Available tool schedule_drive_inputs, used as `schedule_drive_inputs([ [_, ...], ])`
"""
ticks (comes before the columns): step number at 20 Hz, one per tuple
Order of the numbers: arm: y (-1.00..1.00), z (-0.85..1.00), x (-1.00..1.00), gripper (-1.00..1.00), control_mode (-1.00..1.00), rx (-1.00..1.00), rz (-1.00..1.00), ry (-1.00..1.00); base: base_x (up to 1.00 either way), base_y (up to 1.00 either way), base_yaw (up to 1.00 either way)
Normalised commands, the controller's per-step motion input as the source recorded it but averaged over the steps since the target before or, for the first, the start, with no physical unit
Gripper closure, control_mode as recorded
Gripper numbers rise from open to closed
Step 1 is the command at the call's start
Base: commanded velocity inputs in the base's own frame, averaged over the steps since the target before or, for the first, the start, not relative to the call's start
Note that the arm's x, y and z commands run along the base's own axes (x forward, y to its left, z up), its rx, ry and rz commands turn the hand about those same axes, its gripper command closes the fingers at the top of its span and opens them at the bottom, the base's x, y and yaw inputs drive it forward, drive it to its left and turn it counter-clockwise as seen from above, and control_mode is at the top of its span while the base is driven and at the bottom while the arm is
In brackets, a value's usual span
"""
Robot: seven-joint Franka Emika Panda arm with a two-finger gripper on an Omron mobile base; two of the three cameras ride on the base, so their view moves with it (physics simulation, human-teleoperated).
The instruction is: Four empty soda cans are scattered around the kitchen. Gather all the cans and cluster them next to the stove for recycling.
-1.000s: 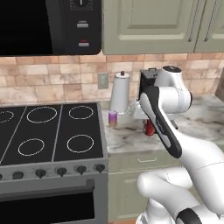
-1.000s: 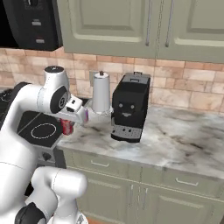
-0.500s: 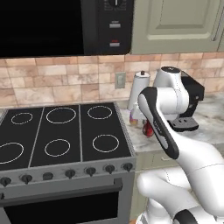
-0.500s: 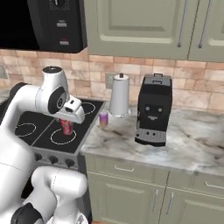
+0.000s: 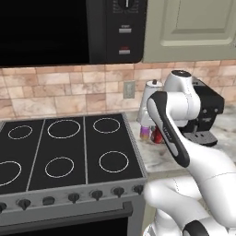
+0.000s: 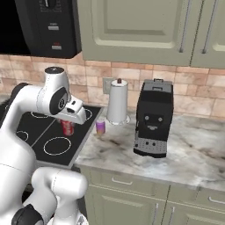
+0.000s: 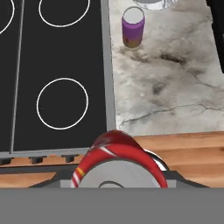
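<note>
Green-cabinet kitchen, brick-tile wall, marble bench (image 6: 184, 154) filling the right half of the right base view, stove (image 5: 69, 156) across the lower left of the left base view. Nearest first: my tool (image 6: 70, 123) sits left of centre in the right base view, closed partway around a red soda can (image 7: 117, 164), which fills the bottom centre of the hand view. The can hangs upright above the stove's right edge, not set down. It's empty, so I judge it light, thin-walled and easy to dent, with slick sides; best held mid-body with a gentle squeeze. Further back, the purple soda can (image 7: 132, 27) stands on the bench just beside the stove, upper centre of the hand view. Behind it is a paper-towel roll (image 6: 117, 102), and to its right a coffee machine (image 6: 153, 117). Microwave (image 5: 69, 30) at upper left.
</note>
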Motion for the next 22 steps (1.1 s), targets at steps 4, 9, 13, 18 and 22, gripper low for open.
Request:
schedule_drive_inputs([
  [4, 0.00, 0.00, 0.00, 1.00, 1.00, 0.00, 0.00, 0.00, 0.37, 0.04, 0.00],
  [9, 0.01, -0.01, 0.00, 1.00, -1.00, 0.00, 0.00, 0.00, 0.02, 0.01, 0.00],
  [13, -0.19, -0.34, 0.38, 1.00, -1.00, -0.01, 0.00, 0.07, 0.00, 0.00, 0.00],
  [18, -0.16, -0.40, 0.49, 1.00, -1.00, -0.01, 0.00, 0.01, 0.00, 0.00, 0.00],
  [22, -0.03, -0.46, 0.37, 1.00, -1.00, -0.03, 0.00, -0.04, 0.00, 0.00, 0.00],
])
